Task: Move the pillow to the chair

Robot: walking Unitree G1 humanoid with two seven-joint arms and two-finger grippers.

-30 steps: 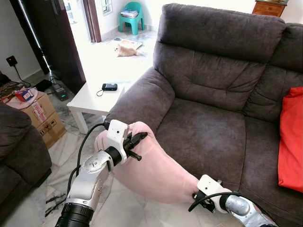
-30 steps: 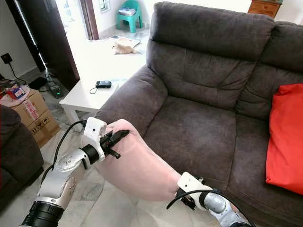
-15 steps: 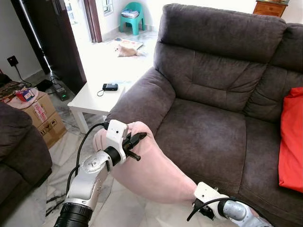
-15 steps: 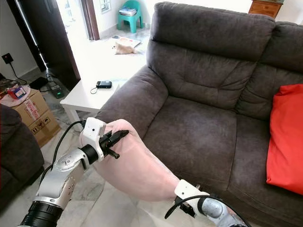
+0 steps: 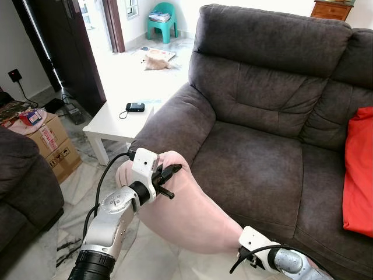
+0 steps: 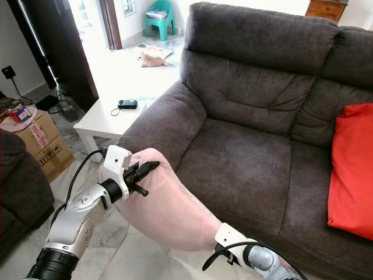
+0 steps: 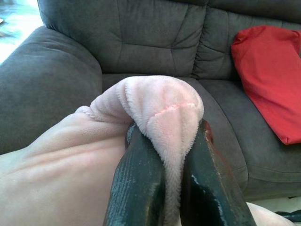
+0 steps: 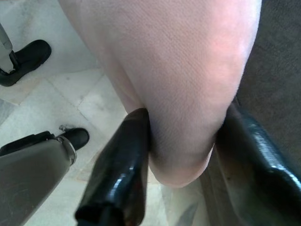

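A long pink pillow hangs in front of the dark grey sofa, held between my two arms. My left gripper is shut on the pillow's upper left corner, beside the sofa's armrest; in the left wrist view its fingers pinch a fold of the pink pillow. My right gripper is shut on the pillow's lower right end, low at the sofa's front edge, and its white wrist shows there.
A red pillow lies on the sofa's right seat. A white side table with a small black device stands left of the armrest. Cardboard boxes and another dark sofa are at the left. A teal plastic chair stands far back.
The right end of the pillow and my right gripper have sunk a little lower and nearer. My left gripper keeps its hold in about the same place.
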